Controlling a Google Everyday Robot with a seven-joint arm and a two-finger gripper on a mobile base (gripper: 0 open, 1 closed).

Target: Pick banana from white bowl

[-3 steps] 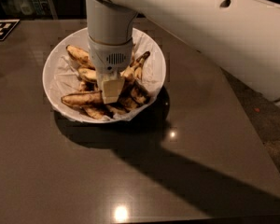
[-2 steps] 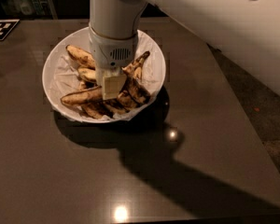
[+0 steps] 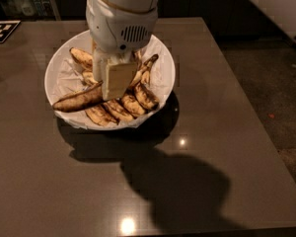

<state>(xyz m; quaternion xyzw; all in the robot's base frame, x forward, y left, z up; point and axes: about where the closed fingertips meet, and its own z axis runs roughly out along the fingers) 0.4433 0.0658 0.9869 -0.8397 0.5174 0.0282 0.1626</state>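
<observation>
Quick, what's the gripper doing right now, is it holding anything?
Gripper: raised above the white bowl, at the banana's end; it holds the banana.

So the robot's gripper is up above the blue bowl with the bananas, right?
Not blue: the camera view shows a white bowl. The gripper is up above it, over the bananas.

Long mottled banana (image 3: 79,98) lifted over white bowl (image 3: 166,58), hand (image 3: 113,90) above.
</observation>
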